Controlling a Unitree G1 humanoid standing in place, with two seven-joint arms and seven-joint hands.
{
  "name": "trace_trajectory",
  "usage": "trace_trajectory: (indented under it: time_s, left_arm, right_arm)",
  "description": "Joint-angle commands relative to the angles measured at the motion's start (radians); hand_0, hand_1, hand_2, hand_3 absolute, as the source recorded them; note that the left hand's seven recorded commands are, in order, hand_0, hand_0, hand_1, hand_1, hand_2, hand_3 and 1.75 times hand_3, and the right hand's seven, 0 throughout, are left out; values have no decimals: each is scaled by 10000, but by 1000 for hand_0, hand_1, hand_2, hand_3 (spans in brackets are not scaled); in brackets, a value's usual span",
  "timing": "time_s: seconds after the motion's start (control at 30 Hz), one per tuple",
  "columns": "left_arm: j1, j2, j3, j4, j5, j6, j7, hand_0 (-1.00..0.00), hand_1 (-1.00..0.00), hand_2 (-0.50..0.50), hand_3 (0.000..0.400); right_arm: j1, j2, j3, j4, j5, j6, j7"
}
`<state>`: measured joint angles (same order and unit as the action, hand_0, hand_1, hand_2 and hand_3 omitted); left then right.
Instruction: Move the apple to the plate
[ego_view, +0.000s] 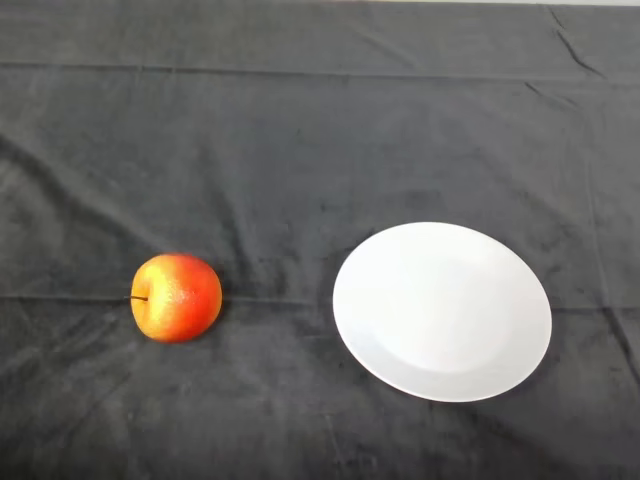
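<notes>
- Head view: the apple (176, 297) sits on the dark cloth of the desk (320, 130), in the lower left part of the view, on the robot's left side.
- Head view: it is red and yellow and lies on its side, the short stem pointing toward the view's left edge, so its stem axis runs roughly left to right across the desk.
- Head view: the plate (442, 310) is white and round and holds nothing. It lies to the right of the apple at much the same depth, with a clear strip of cloth between the two; they do not touch.
- Head view: no part of the robot shows, so the state of the hand cannot be told from this picture, nor how far it stands from the fruit.
- Head view: the relation that matters is the side on which the apple lies. The left arm would enter from the lower left, and the apple is the nearer of the two things to that corner, so the reach looks short and direct.
- Head view: as a judgement, the task is not yet begun; the carry would then run rightward, almost level across the view, from the apple to the plate.
- Head view: the cloth is creased in places, and a round fruit could roll if nudged before it is gripped.
</notes>
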<state>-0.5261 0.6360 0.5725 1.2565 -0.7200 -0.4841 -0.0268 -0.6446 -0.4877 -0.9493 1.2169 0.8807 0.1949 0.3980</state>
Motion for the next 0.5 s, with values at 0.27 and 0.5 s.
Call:
trace_trajectory:
  time_s: [0.27,0.5]
  left_arm:
    - [-510,-390,-198,-729,729,-156,-147,0,0,0,0]
    - [-739,-873,-645,-843,1236,-218,-402,0,0,0,0]
  right_arm:
    - [-165,-200,-42,21,175,-86,33]
    - [-162,-196,-40,13,174,-86,29]
